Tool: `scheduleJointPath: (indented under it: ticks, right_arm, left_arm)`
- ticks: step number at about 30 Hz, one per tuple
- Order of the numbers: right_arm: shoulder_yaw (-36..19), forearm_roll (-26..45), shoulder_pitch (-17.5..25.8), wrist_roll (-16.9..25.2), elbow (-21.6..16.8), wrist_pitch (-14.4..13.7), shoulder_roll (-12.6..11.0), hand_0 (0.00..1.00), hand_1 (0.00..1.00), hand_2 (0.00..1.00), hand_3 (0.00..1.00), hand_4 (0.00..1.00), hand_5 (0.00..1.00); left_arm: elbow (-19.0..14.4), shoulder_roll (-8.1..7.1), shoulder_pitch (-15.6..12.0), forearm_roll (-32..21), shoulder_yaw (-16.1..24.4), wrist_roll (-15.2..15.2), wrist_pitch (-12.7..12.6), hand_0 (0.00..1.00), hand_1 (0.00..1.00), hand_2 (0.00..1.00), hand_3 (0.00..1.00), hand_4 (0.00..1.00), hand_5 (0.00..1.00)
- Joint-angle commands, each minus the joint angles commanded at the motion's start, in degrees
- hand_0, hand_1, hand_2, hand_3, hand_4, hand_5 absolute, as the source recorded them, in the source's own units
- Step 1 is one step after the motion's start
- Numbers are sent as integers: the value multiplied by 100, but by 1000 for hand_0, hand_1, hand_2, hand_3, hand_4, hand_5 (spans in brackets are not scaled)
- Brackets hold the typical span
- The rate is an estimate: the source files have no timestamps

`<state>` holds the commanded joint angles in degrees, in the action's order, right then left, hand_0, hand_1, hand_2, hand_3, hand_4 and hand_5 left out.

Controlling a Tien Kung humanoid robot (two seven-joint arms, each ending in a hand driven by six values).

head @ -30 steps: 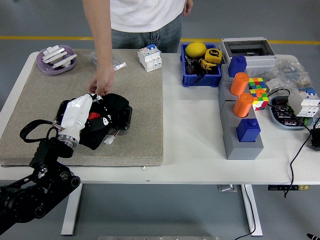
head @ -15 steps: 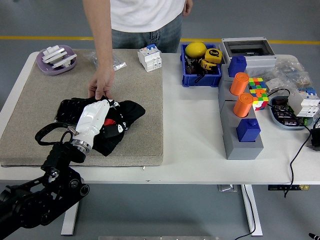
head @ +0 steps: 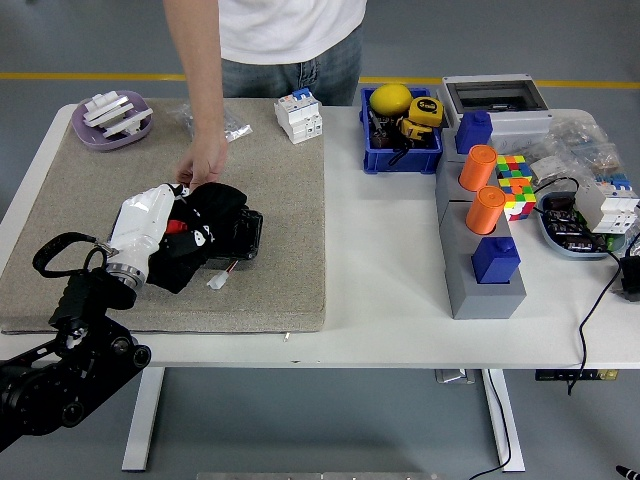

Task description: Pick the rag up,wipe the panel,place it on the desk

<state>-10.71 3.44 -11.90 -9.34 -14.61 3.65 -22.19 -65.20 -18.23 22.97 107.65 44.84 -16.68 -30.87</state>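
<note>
Crumpled, the black rag with red and white marks sits bunched under the left hand, fingers gripping it.

Colours on the white table

A black rag with small red and white marks lies on a speckled grey-beige mat. The left hand is white on a black arm. Far left sits a lilac dish; right, a blue bin, orange cylinders and a multicoloured cube.
</note>
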Motion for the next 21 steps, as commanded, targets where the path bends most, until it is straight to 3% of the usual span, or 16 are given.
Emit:
scheduleJointPath:
  ticks: [21]
  right_arm:
    - [24,42,-14,6,-2,8,4,711,676,693,637,998,552]
  left_arm:
    - [602,-387,19,96,872,-89,-49,271,173,434,406,179,2]
